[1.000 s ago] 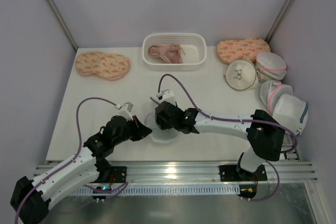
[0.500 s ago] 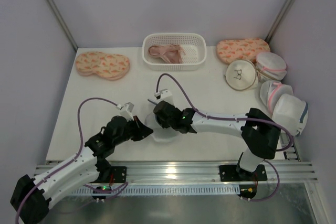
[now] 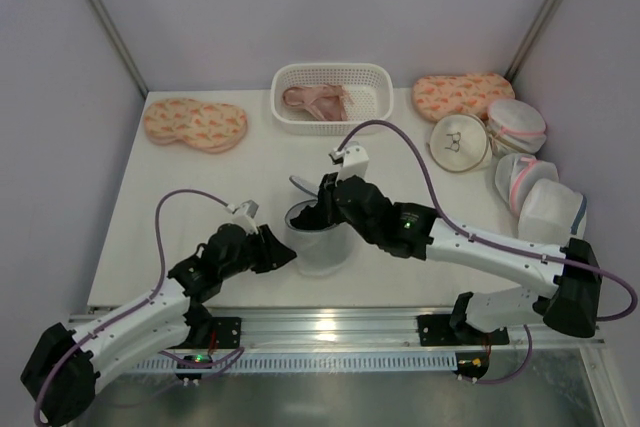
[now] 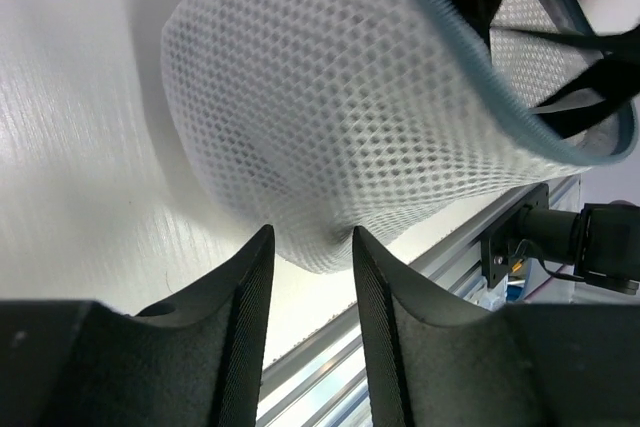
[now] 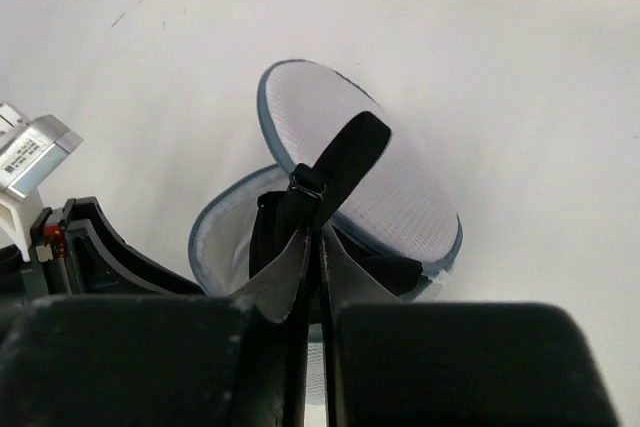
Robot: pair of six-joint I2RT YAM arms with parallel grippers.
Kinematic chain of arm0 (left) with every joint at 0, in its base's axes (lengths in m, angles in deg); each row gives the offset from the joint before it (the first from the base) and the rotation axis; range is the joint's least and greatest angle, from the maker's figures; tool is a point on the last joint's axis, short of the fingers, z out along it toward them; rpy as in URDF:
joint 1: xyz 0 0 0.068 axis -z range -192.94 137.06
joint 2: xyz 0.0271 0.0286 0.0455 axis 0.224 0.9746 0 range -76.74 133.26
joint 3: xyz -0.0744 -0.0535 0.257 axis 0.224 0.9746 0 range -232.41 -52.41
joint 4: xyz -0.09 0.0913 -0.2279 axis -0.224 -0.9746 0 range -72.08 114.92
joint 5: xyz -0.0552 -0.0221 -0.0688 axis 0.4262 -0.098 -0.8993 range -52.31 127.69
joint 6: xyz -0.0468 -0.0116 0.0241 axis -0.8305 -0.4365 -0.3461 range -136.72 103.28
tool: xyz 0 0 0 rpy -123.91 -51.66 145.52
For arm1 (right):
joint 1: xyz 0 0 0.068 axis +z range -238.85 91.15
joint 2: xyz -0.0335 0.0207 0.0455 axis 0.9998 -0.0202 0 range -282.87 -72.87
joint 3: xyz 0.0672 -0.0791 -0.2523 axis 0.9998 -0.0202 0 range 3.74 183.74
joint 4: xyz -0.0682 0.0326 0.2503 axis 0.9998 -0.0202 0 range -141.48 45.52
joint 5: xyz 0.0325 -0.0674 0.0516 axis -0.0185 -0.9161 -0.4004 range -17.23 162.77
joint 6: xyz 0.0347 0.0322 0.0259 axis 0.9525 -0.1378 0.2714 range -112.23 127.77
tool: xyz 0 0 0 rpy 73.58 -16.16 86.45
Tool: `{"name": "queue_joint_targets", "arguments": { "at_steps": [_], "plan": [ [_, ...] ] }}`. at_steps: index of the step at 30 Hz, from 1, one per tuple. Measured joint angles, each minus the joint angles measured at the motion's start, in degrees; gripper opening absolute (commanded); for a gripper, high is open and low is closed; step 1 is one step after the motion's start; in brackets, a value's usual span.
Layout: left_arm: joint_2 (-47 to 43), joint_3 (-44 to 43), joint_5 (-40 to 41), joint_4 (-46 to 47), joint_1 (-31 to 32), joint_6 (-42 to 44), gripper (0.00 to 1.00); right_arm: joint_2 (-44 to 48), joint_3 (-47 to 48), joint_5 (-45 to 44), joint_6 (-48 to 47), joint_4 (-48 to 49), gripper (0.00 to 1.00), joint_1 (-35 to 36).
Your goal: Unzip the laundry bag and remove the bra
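Bag (image 3: 318, 242) unzipped near front of bench (image 3: 250, 162), lid (image 3: 305, 185) tipped up at far side, mouth wide. Left fingers (image 3: 285, 255) opening at lower mesh wall, nothing held between them. Right fingers (image 3: 322, 212) pressed together on black strap of bra (image 5: 350, 152), just above open mouth. Strap taut against lid, buckle right at the grip; rest of bra dark inside bag. Basket (image 3: 332, 97) at back of bench, well apart, pink bra (image 3: 315, 100) inside.

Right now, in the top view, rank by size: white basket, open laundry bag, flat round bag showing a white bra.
1. white basket
2. laundry bag and flat round bag: too alike to rank; the first is partly hidden
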Motion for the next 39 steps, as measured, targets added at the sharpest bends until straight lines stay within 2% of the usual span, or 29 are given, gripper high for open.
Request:
{"name": "queue_joint_targets", "arguments": {
  "at_steps": [5,10,19,26,39],
  "plan": [
    [1.16,0.28,-0.37,1.27,0.0,0.04,0.4,3.82,-0.7,-2.05,-0.5,-0.37,0.04,0.0],
    [2.19,0.31,-0.87,2.78,0.0,0.09,0.36,9.25,-3.65,-5.84,0.22,-1.16,0.03,0.0],
    [2.58,0.31,-1.36,3.41,0.0,0.13,0.32,13.16,0.66,-22.86,6.12,-15.39,0.03,-0.07],
    [4.39,0.31,-1.97,4.72,0.0,0.15,0.31,22.99,-3.06,-18.88,-1.38,-8.9,0.03,-0.11],
    [5.31,0.31,-2.78,6.38,0.0,0.11,0.3,26.6,3.39,-10.86,-17.29,1.68,0.04,-0.11]
  ]
}}
